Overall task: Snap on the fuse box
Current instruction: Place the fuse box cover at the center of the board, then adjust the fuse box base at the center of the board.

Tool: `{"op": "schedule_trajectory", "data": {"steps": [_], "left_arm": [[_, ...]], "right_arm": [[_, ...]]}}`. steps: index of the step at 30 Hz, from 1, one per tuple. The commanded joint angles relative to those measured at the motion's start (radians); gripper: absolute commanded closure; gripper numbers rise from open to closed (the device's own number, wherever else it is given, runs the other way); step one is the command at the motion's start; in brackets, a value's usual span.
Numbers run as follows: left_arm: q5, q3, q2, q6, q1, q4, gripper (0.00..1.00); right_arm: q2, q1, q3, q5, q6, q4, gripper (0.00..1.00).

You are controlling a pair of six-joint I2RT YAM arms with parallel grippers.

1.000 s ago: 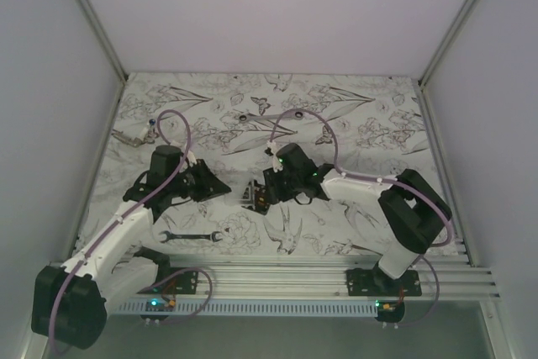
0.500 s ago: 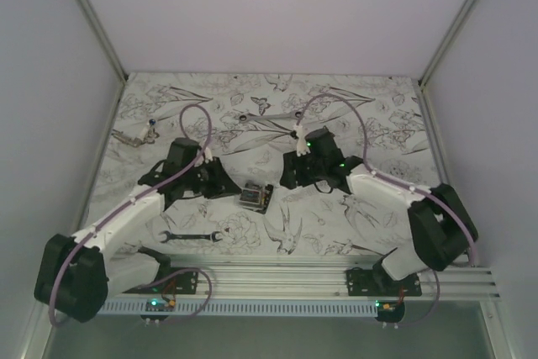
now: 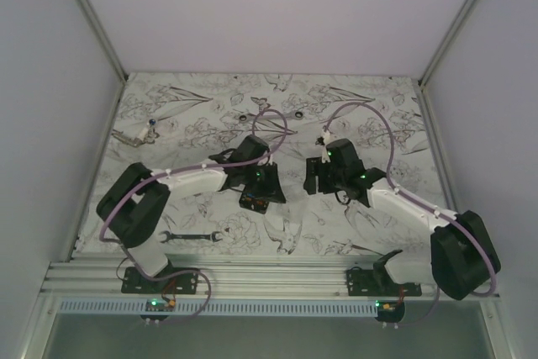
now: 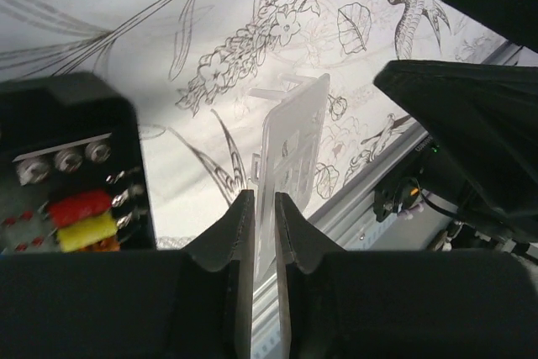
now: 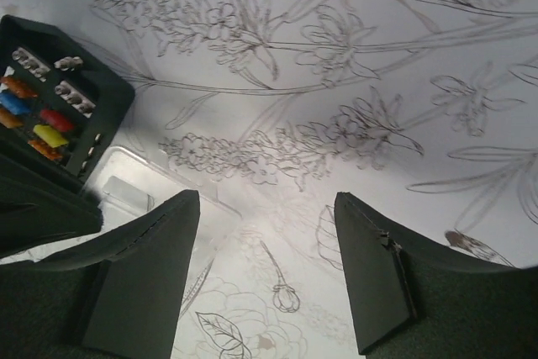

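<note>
The fuse box [image 3: 255, 202] is a small black square box with orange, blue, red and yellow fuses, lying open on the floral table. It shows at the left in the left wrist view [image 4: 71, 157] and at the upper left in the right wrist view [image 5: 63, 98]. My left gripper [image 3: 267, 182] [image 4: 264, 201] is shut on the edge of a clear plastic lid [image 4: 294, 145], held upright just right of the box. The lid also shows in the right wrist view [image 5: 139, 187]. My right gripper [image 3: 313, 179] [image 5: 265, 208] is open and empty, to the right of the box.
A black-and-silver wrench [image 3: 192, 237] lies near the front left. Small metal parts [image 3: 134, 134] lie at the back left, and a double-ended ring wrench [image 3: 244, 117] at the back middle. The metal rail [image 3: 269, 275] runs along the near edge.
My left arm has swung right, to just beside the fuse box. My right gripper has let go of the box and drawn back to the right.
</note>
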Motion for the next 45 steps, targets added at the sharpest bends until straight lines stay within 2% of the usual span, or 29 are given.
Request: {"op": "schedule_trajectory", "data": {"steps": [1,10,16,22,29,33,37,45], "left_arm": [[-0.040,0.062,0.068,-0.004,-0.032,0.020,1.00],[-0.084,0.059,0.120,-0.022,-0.034,0.008,0.75],[-0.089,0.057,0.095,-0.017,-0.033,-0.025,0.54],[-0.168,0.047,-0.054,0.018,-0.027,-0.166,0.22],[-0.250,-0.061,-0.238,0.025,0.073,-0.276,0.01],[-0.291,-0.107,-0.300,0.037,0.121,-0.288,0.00],[-0.282,-0.112,-0.241,0.038,0.175,-0.286,0.00],[-0.224,-0.085,-0.129,0.001,0.161,-0.224,0.00]], "right_arm": [[-0.056,-0.036,-0.015,0.058,0.017,-0.016,0.28],[-0.056,-0.041,-0.022,0.055,0.013,-0.022,0.25],[-0.057,-0.040,-0.019,0.043,0.017,-0.038,0.22],[-0.062,-0.038,-0.021,0.018,0.029,-0.049,0.19],[-0.059,-0.026,-0.018,0.006,0.038,-0.057,0.14],[-0.053,-0.016,-0.017,0.003,0.046,-0.058,0.09],[-0.054,-0.006,-0.016,0.003,0.050,-0.059,0.06],[-0.052,0.014,-0.017,0.010,0.065,-0.068,0.01]]}}
